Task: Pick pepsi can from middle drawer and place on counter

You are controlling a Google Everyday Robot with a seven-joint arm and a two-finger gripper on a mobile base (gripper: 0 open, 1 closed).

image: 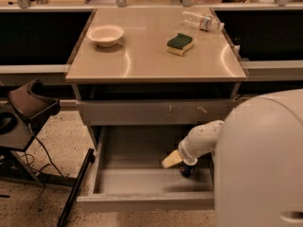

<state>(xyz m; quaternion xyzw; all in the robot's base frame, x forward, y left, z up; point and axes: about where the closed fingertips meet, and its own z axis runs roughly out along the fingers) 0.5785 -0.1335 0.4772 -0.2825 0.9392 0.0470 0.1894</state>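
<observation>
Your gripper [176, 161] sits low in the middle drawer [142, 186], right side; you can't tell its grip. The dark pepsi can [186, 170] beneath is mostly hidden by the arm [203, 137].

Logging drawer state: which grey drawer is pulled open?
The lower wide grey metal drawer with the plain front; the scratch-marked drawer front above it is closed. The gripper reaches down inside the open one.

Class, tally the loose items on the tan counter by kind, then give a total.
Bowl: 1
Sponge: 1
Plastic bottle: 1
Total: 3
The gripper is down in the open drawer, not on the counter.
</observation>
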